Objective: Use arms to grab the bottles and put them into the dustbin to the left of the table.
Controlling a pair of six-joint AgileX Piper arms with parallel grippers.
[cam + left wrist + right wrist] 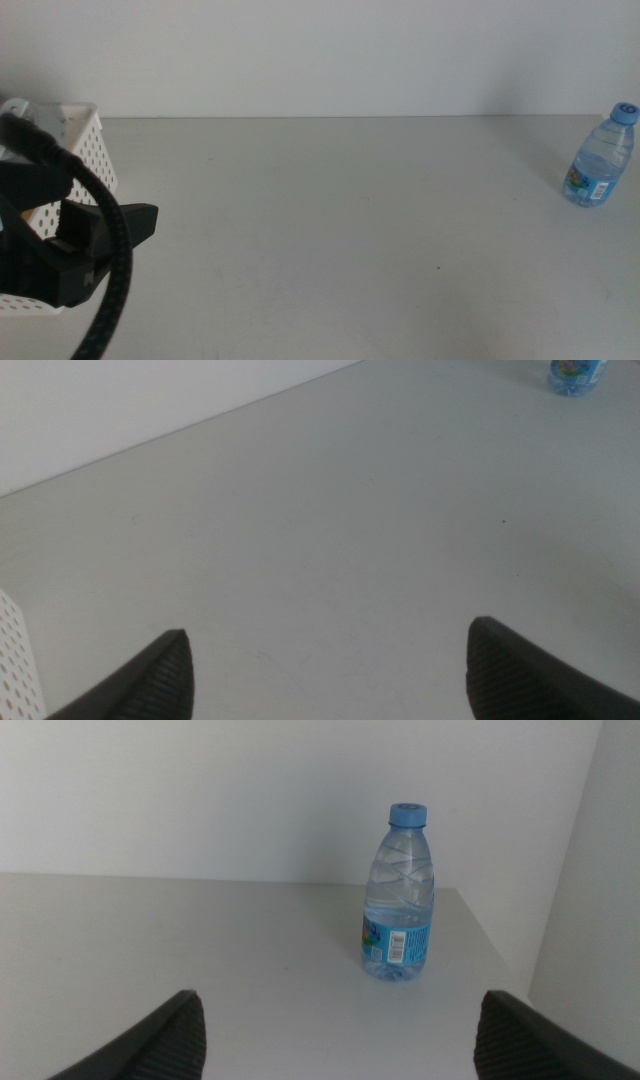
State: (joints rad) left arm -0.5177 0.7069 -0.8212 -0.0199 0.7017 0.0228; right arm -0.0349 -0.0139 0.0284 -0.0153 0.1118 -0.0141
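Middle view: one bottle [601, 156] upright on counter [330, 230], far from bin [75, 140] | left gripper [325, 670] spread, empty | right gripper [335, 1035] spread, facing bottle, no grasp yet

clear plastic water bottle [398, 900]: showing a pale blue cap, a see-through body and a label band in blue with bits of green and red, plus a white barcode patch.
white perforated plastic basket [72, 150]: showing plain white walls dotted with rows of small round holes.
wide matte tabletop [340, 230]: showing an even light grey.
left gripper [325, 675]: showing black, finely ridged jaws.
right gripper [335, 1040]: showing the same black jaws.
braided cable [110, 260]: showing black.
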